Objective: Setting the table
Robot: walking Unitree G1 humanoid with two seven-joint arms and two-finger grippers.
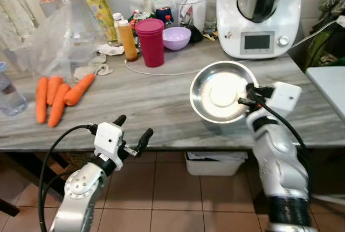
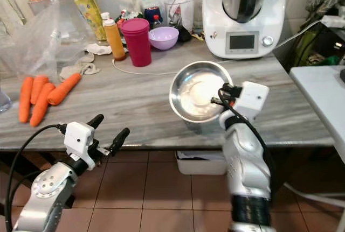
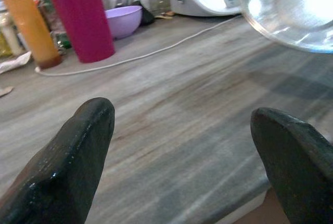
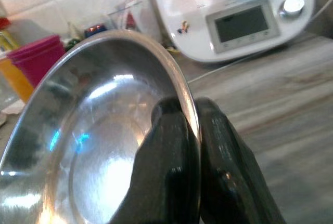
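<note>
My right gripper (image 4: 190, 130) pinches the steel bowl (image 1: 223, 92) by its thin, slippery rim; light, rigid; left gripper (image 1: 133, 131) spread, empty

Shiny silver bowl (image 1: 222, 93), grey wood-grain countertop (image 1: 145, 100), orange carrots (image 1: 56, 96), magenta cup (image 1: 150, 42), lilac bowl (image 1: 177, 37).

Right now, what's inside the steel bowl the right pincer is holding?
Nothing visible: the steel bowl looks empty, with only glare on its bottom. The right pincer pinches its rim, one finger inside, hiding a small patch of the inner wall. The countertop under it is covered.
</note>
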